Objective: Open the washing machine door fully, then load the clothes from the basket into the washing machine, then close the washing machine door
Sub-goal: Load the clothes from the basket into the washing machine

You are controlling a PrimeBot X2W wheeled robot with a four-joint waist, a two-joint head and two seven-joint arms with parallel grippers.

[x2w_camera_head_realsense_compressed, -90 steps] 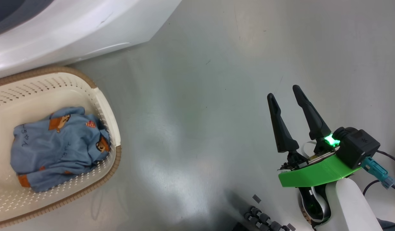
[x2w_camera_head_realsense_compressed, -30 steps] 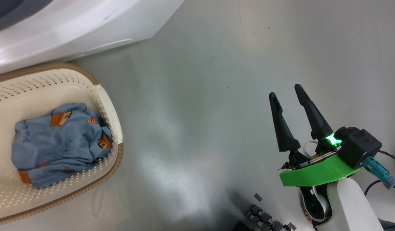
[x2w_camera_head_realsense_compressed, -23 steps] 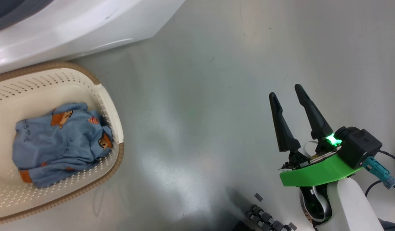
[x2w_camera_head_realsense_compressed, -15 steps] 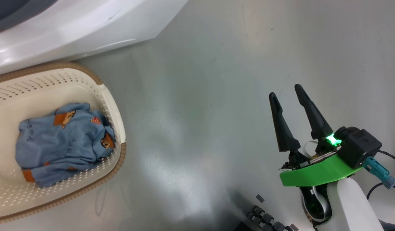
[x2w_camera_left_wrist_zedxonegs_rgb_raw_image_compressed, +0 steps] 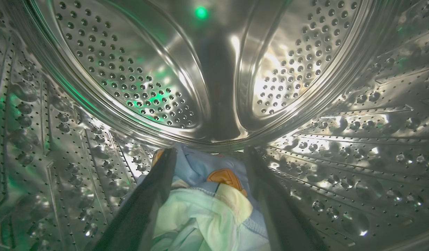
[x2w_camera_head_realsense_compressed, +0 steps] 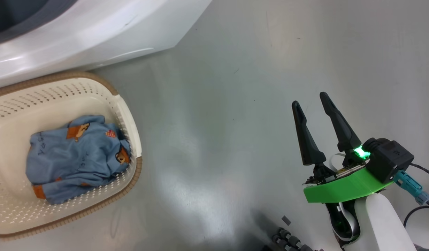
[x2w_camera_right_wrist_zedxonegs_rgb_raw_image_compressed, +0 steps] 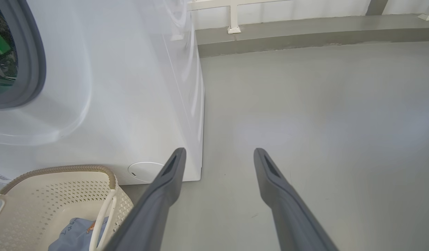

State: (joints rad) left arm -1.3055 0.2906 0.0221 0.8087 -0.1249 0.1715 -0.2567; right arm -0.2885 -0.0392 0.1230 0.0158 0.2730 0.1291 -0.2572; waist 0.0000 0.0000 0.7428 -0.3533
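The only change in the head view was the view itself. The basket (x2w_camera_head_realsense_compressed: 133, 132) and the white washing machine (x2w_camera_head_realsense_compressed: 96, 31) had slid a little to the right together, which was the camera turning, not the things moving. The basket sat in the same place against the foot of the washer. The light blue printed garment (x2w_camera_head_realsense_compressed: 75, 157) was still bunched in it just as before.

The right hand (x2w_camera_head_realsense_compressed: 308, 99) had held its pose over the bare grey floor (x2w_camera_head_realsense_compressed: 217, 122), well apart from the basket. Its fingers were spread wide and had nothing between them.

The left hand (x2w_camera_left_wrist_zedxonegs_rgb_raw_image_compressed: 211, 150) was deep inside the perforated steel drum (x2w_camera_left_wrist_zedxonegs_rgb_raw_image_compressed: 130, 87), its fingers as wide as they went. A bundle of clothes (x2w_camera_left_wrist_zedxonegs_rgb_raw_image_compressed: 207, 205), light blue fabric with an orange figure and a white-grey cloth, lay low in the drum between the two fingers. It looked let go rather than gripped, though whether a finger still brushed it could not be told.

So one load seemed delivered, and the washing machine door was presumably open. With a garment left in the basket, loading was likely unfinished. The next move probably called for drawing the left arm out and reaching for the basket before any closing.
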